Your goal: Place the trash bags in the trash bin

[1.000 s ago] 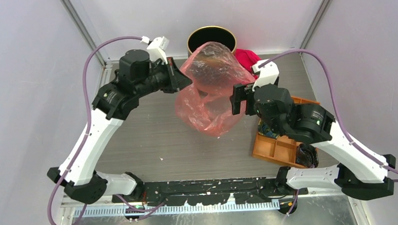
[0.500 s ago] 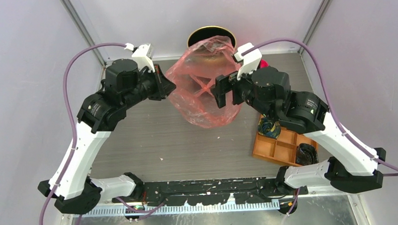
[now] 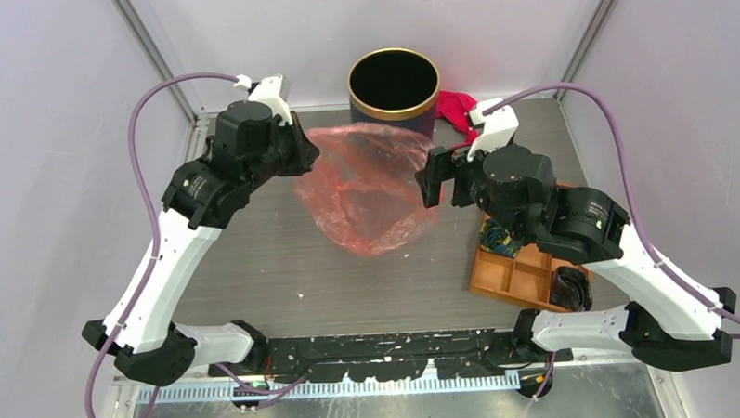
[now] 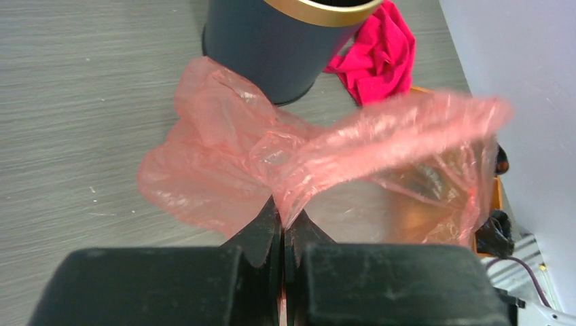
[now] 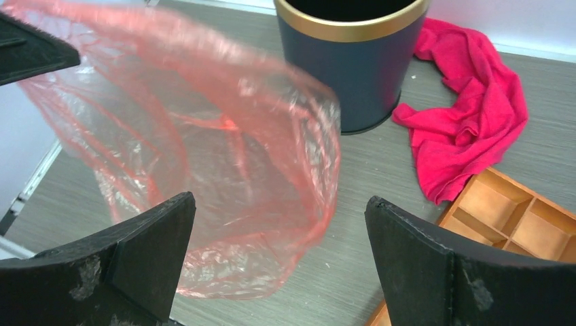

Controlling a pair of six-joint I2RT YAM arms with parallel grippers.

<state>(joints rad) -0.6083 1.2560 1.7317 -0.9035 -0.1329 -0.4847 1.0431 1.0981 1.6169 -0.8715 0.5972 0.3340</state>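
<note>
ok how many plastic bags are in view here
1. A thin translucent red-pink plastic film bag hangs above the table just beside the dark navy cylindrical bin with a gold rim, one edge pinched in the left claw. Its folds might hide another.

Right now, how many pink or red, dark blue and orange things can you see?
Pink or red: 2, the trash bag and the cloth
Dark blue: 1, the trash bin
Orange: 1, the tray
Total: 4
</note>
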